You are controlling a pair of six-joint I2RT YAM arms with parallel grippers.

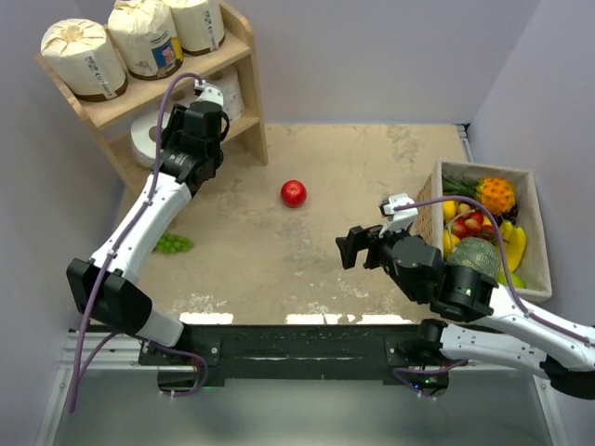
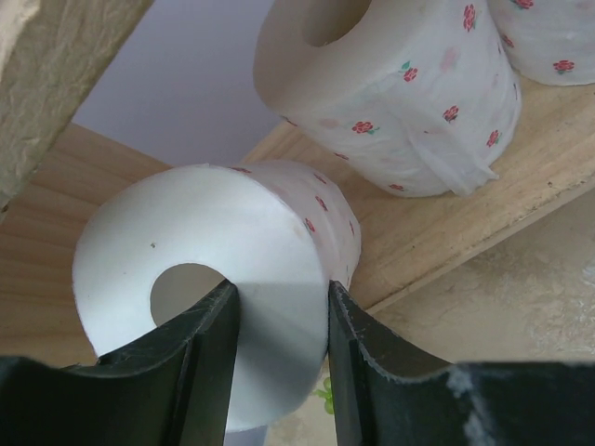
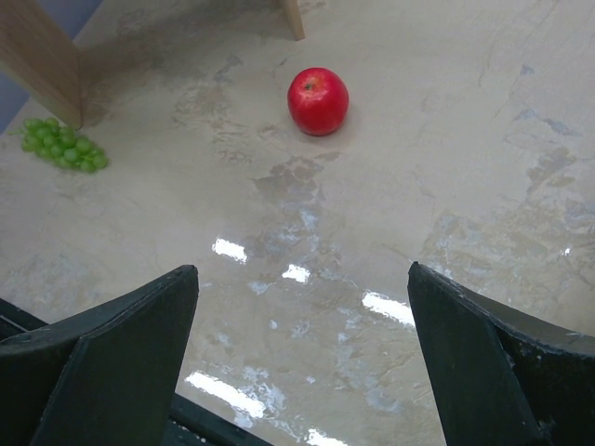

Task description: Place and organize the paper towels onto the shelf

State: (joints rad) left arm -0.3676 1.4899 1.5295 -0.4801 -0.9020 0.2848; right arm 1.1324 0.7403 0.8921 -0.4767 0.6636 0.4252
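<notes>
**Item:** bare white roll [image 2: 186,279], one of the paper towels.

**Location:** hanging at the lower tier of the shelf [image 1: 251,93], close beside a wooden panel. Resting on a board or held free of it: cannot tell.

**Hold:** being pinched through its wall by the left gripper [image 2: 279,290]. One finger sitting at the rim of the hollow core, the other pressing on the outer wrap. Jaws narrow, clamping the roll.

**Step in hand, as judged:** setting this roll down beside its neighbours. For doing it well:
- easing in level
- steering clear of the nearest shelved roll [image 2: 390,93] and the one beyond it [image 2: 548,37]
- seating the roll fully on the board before loosening the pinch
- guarding against a roll-off at the front edge
- drawing the inner finger straight out of the core

**Appearance:** showing a flat, smooth end face with a round open core. Carrying small red flower prints along the side. Looking soft and likely to dent under a hard squeeze.

**Related stock:** three wrapped rolls [image 1: 144,37] sitting in a row on the top tier.

**Right gripper** [image 3: 302,269]: hovering over the table [image 3: 465,139], jaws spread wide and carrying nothing, facing a red apple [image 3: 318,100].
</notes>
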